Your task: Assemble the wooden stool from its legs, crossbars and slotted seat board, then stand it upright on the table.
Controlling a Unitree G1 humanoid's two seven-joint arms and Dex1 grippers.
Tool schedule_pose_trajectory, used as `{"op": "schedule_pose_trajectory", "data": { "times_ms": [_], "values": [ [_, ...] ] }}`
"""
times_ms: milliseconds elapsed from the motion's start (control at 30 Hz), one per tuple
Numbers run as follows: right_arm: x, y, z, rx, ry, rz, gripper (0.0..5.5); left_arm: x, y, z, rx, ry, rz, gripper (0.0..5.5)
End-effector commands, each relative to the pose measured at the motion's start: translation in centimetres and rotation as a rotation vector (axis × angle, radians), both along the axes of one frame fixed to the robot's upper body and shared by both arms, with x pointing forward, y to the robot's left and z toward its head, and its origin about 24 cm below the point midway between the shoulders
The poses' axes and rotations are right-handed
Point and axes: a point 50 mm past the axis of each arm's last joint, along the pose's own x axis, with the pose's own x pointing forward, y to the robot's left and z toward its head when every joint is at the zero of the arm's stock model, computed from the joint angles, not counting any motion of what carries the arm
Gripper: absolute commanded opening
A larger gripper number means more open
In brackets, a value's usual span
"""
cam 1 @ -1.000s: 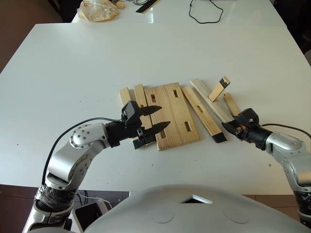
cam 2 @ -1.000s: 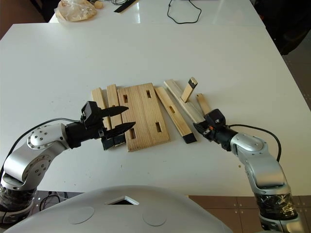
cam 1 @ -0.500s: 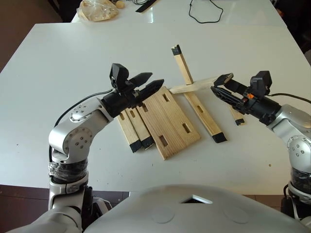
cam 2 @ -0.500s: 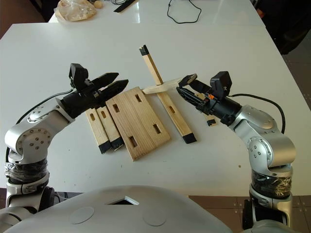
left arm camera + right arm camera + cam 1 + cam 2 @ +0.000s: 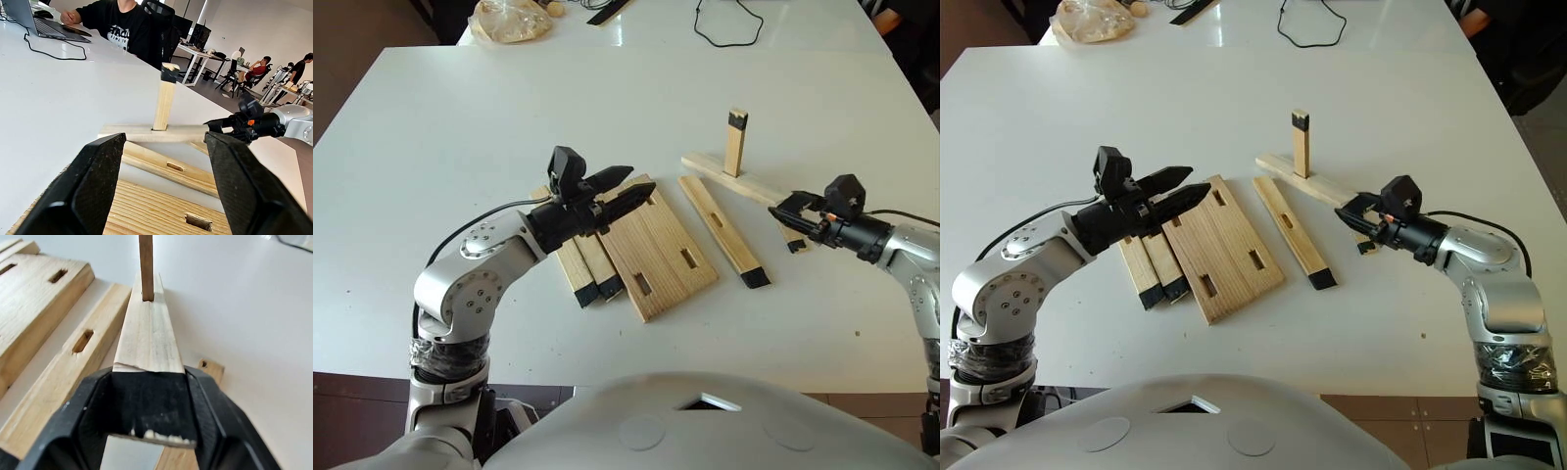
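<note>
The slotted seat board (image 5: 658, 245) lies flat at mid-table, with two black-tipped legs (image 5: 582, 269) against its left side and another leg (image 5: 722, 230) to its right. Farther back a fourth leg (image 5: 729, 173) is held up by one end with a crossbar (image 5: 735, 140) standing upright in its slot. My right gripper (image 5: 790, 210) is shut on that leg's black-tipped end (image 5: 146, 401). A short wooden piece (image 5: 790, 239) lies just under it. My left gripper (image 5: 639, 181) hovers open over the board's far left corner, with nothing between its fingers (image 5: 100, 181).
A filled plastic bag (image 5: 512, 20) and a black cable (image 5: 729, 24) lie at the table's far side. White tabletop stretches wide to the left and right of the parts, and there is a strip in front of the board.
The leg with the crossbar, held tilted half a second ago, is now held with the crossbar upright; my right gripper moved down and right with it. My left gripper shifted slightly right over the board.
</note>
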Motion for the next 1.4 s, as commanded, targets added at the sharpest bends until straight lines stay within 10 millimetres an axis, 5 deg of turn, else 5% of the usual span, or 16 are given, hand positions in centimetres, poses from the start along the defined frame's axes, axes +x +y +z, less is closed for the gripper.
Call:
{"op": "schedule_pose_trajectory", "data": {
  "times_ms": [33,200,333,500,967,1200,1400],
  "values": [
    [-2.1,-0.3,-2.8,-0.072,0.1,0.058,2.06,0.0,0.0,0.1,0.036,-0.015,-0.008,3.02],
    [-3.5,-0.9,-5.3,-0.187,0.176,0.003,2.06,-0.2,0.2,-0.1,0.052,-0.011,-0.013,3.02],
    [-3.0,-0.1,-4.8,-0.155,0.145,-0.014,2.06,-0.2,0.1,-0.1,0.061,-0.012,-0.019,3.02],
    [-2.8,1.1,-4.1,-0.129,0.128,0.027,2.99,-0.2,0.1,-0.1,0.069,-0.014,-0.027,3.02],
    [-0.5,2.8,-6.2,-0.135,0.139,0.032,3.03,-0.1,-0.3,-0.4,0.081,-0.018,-0.049,3.02],
    [-1.6,2.9,-7.0,-0.099,0.185,0.018,2.09,-0.1,-0.1,-0.4,0.085,-0.018,-0.05,3.02],
    [-0.8,2.9,-6.0,-0.05,0.142,-0.028,2.04,0.1,0.1,-0.3,0.089,-0.021,-0.035,3.02]
  ]
}}
